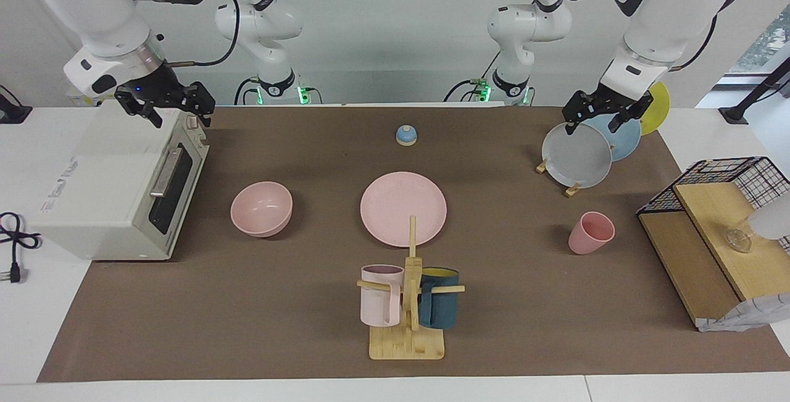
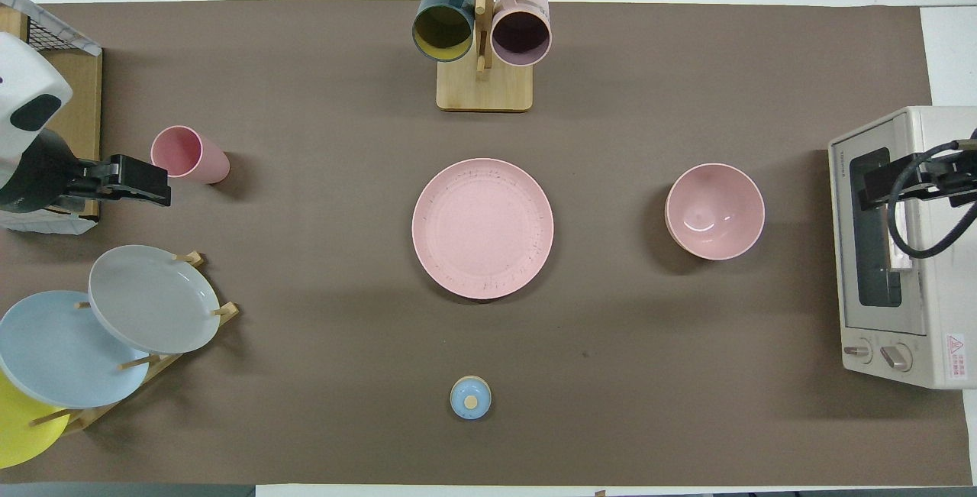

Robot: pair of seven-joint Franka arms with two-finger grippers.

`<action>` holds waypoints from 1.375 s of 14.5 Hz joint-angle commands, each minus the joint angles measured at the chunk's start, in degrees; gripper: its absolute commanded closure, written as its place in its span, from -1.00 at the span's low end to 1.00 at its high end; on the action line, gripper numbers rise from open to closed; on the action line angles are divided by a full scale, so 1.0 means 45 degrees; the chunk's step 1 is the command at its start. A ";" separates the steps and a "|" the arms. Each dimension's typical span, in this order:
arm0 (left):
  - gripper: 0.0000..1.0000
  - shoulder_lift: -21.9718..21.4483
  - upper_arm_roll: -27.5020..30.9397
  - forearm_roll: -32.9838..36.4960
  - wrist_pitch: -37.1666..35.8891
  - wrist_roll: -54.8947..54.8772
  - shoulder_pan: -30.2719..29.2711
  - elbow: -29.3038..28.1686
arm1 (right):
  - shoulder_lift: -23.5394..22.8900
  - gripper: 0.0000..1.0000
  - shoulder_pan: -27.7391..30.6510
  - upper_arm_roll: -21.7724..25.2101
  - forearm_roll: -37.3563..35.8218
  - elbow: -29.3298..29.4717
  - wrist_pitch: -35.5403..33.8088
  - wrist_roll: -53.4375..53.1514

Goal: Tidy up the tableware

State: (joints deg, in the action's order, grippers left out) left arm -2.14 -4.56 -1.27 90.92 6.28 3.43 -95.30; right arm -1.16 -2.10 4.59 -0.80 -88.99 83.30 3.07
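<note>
The pink plate [image 1: 403, 207] [image 2: 482, 228] lies flat at the middle of the brown mat. The pink bowl [image 1: 261, 207] [image 2: 714, 211] stands beside it toward the right arm's end. The pink cup [image 1: 590, 232] [image 2: 189, 153] stands upright toward the left arm's end. All three are empty and apart from each other. My left gripper [image 1: 594, 123] [image 2: 156, 185] is open and empty, raised over the plate rack next to the cup. My right gripper [image 1: 170, 115] [image 2: 870, 192] is open and empty, raised over the toaster oven.
A wooden mug tree [image 1: 407, 334] [image 2: 482, 88] with two mugs stands farther from the robots than the plate. A rack holds grey [image 1: 577, 155], blue and yellow plates. A toaster oven [image 1: 111, 192], a wire shelf [image 1: 716, 229] and a small blue knob [image 1: 406, 135] stand around.
</note>
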 commanded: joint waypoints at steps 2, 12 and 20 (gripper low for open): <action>-1.00 -0.0129 0.0095 0.0029 -0.0185 0.0089 0.0155 -0.0014 | 0.0218 -1.00 0.0018 0.0015 0.0431 -0.0245 0.0063 0.0237; -1.00 -0.0129 0.0114 0.0029 -0.0146 0.0089 0.0116 0.0005 | -0.0344 -1.00 -0.2619 -0.0083 0.0569 -0.5904 0.8764 -0.1930; -1.00 -0.0148 0.0134 0.0048 -0.0165 0.0089 -0.0021 0.0006 | -0.1969 0.04 -0.3556 -0.0083 0.0569 -0.7119 1.1138 -0.2148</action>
State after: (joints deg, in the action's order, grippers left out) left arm -2.15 -4.08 -1.27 90.92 6.29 3.34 -95.30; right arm -9.86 -18.56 4.14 1.03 -120.15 132.70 -8.11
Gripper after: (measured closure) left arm 0.000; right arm 0.176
